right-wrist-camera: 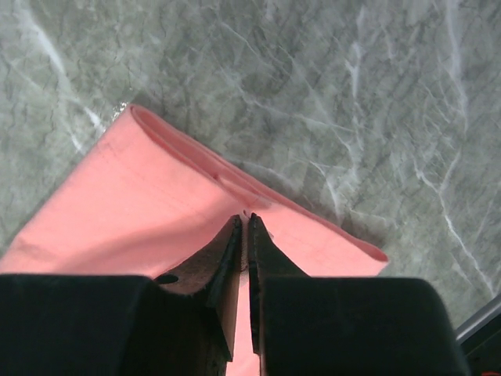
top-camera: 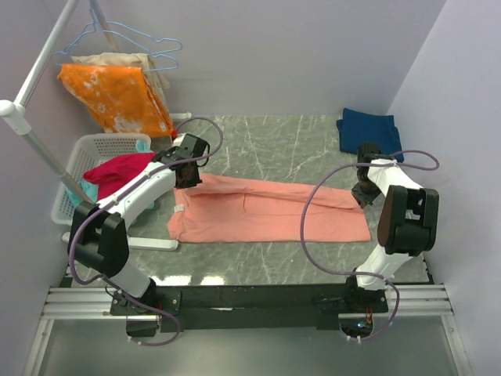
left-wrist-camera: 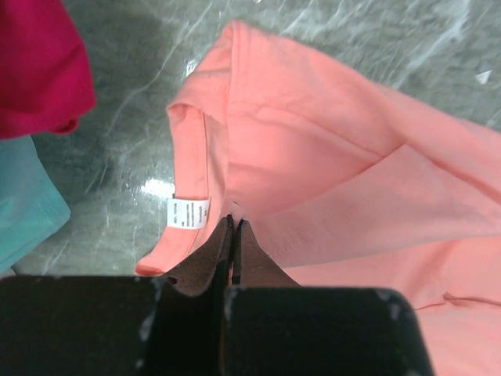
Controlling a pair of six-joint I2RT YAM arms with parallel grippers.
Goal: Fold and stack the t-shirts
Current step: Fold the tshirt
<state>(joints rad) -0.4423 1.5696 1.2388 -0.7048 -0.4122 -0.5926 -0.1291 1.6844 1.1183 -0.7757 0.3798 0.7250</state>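
Note:
The salmon-pink t-shirt (top-camera: 266,210) lies folded lengthwise across the middle of the marble table. My left gripper (top-camera: 190,167) is shut on its upper left edge by the collar, next to the white label (left-wrist-camera: 189,212); pink cloth (left-wrist-camera: 313,149) shows pinched between the tips (left-wrist-camera: 232,222). My right gripper (top-camera: 365,190) is shut on the shirt's upper right edge; a fold of the cloth (right-wrist-camera: 156,196) runs between its tips (right-wrist-camera: 244,220). The dark navy t-shirt (top-camera: 368,130) lies folded at the table's back right corner.
A white laundry basket (top-camera: 82,164) at the left holds the magenta-red garment (top-camera: 116,171), also in the left wrist view (left-wrist-camera: 39,63), and a teal cloth (left-wrist-camera: 23,204). An orange white-blotched cloth (top-camera: 116,95) hangs on a rack at back left. Walls close both sides.

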